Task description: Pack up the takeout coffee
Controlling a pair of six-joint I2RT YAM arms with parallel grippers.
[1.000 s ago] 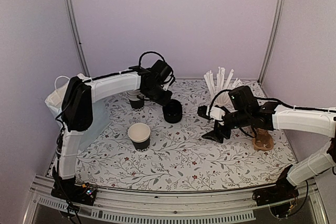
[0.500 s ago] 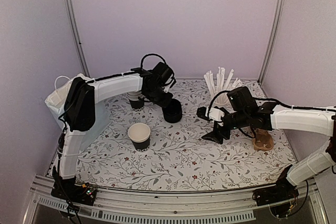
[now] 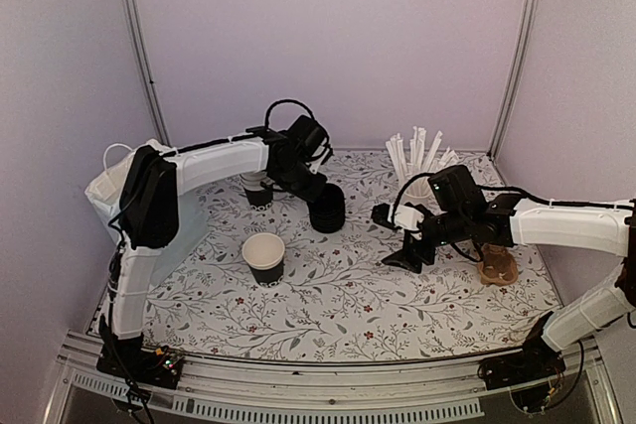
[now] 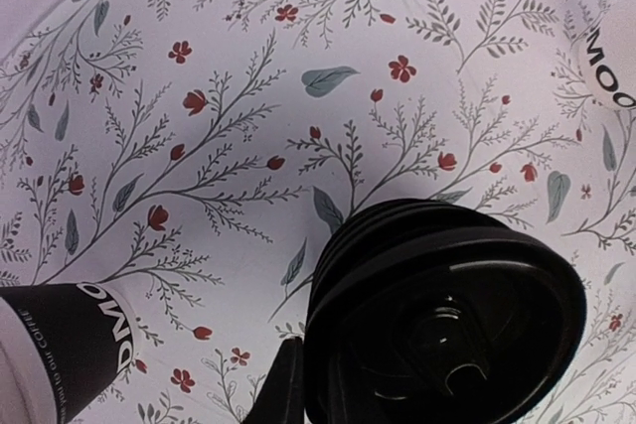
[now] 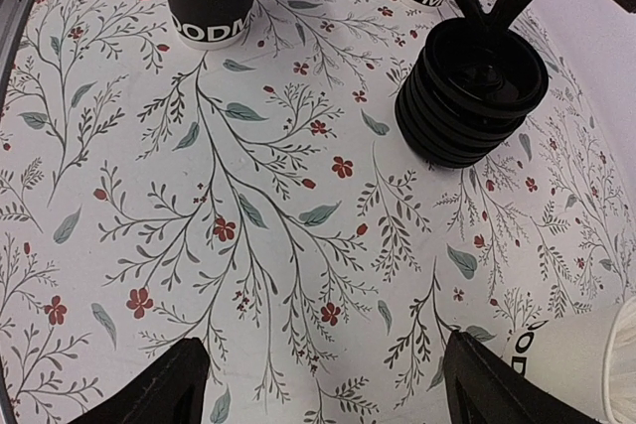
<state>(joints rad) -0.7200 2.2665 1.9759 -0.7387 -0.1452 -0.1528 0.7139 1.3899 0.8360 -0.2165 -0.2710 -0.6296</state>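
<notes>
Left gripper [image 3: 319,190] is pinching the top lid [image 5: 486,76] on the stack [image 3: 326,213].
Judging next: lifting it alone toward the cup [image 3: 264,256] back-left of it; right gripper [image 5: 320,384] is hanging open.

Single cup [image 3: 264,257] in front of nested cups [image 3: 258,191], lid stack [image 3: 327,209] right of both.

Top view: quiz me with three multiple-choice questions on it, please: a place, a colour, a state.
1. The stack of black lids stands: A on top of the straws; B on the table, under the left gripper; C on the floor.
2. The single open cup has an outer wall that is: A red; B black; C green.
3. The right gripper is: A open, empty; B shut on a straw; C shut on a lid.
B: it sits on the table below that gripper. B: dark wall, whitish rim. A: fingers apart, nothing between.
</notes>
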